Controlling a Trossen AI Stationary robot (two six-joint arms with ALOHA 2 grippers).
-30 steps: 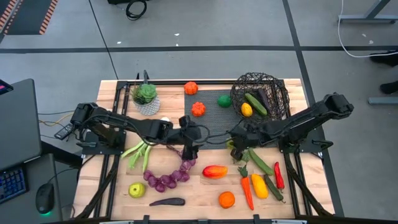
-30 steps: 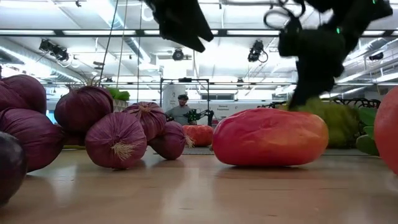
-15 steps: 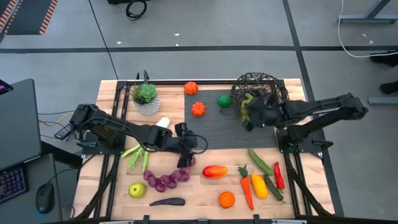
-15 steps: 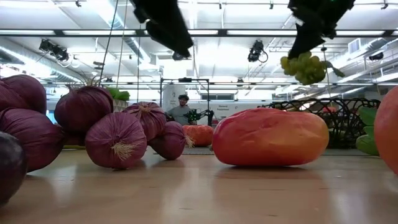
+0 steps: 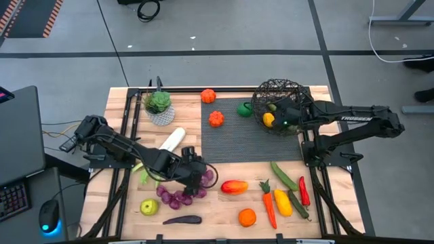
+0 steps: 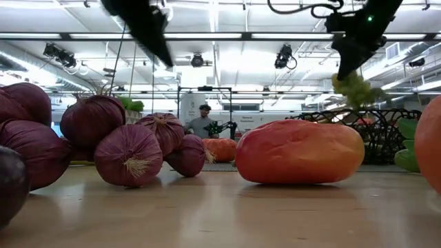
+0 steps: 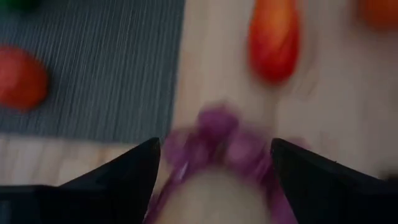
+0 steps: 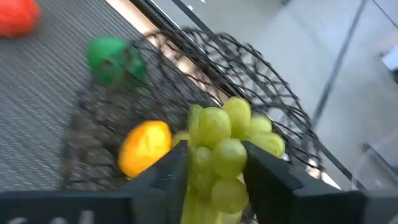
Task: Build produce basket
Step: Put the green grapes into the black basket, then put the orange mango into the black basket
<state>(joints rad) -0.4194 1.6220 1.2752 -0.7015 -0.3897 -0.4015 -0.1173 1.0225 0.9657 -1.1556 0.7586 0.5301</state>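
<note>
The dark wire basket (image 5: 293, 95) stands at the table's far right with a yellow lemon (image 8: 144, 147) inside. My right gripper (image 5: 280, 116) hovers over it, opening around a bunch of green grapes (image 8: 227, 140); in the low view the bunch (image 6: 355, 87) hangs just above the basket's rim (image 6: 386, 116). My left gripper (image 5: 197, 179) stands open above the upper end of the purple produce string (image 5: 182, 196). Its fingers flank the string (image 7: 214, 134) without touching it. My right gripper is releasing the green grape bunch between its two fingers, one on each side of the cluster (image 8: 200, 157). The fingers slant downward from the table's right side. The bunch is lifted clear above the basket's opening, with some grapes bulging past the fingertips.
Loose produce lies along the near edge: a red-yellow fruit (image 5: 234, 186), carrot (image 5: 269, 205), yellow pepper (image 5: 283, 202), cucumber (image 5: 283, 175), red chilli (image 5: 304, 191), orange (image 5: 247, 217), apple (image 5: 149, 206), aubergine (image 5: 182, 219). A white leek (image 5: 171, 140), potted plant (image 5: 159, 105) and dark mat (image 5: 247, 139) lie farther back.
My right gripper has lifted the green grapes off the table by the mat's near right corner and carried them up and toward the far edge, over the basket. My left gripper has moved toward the near edge and lower, over the purple string, uncovering the leek.
</note>
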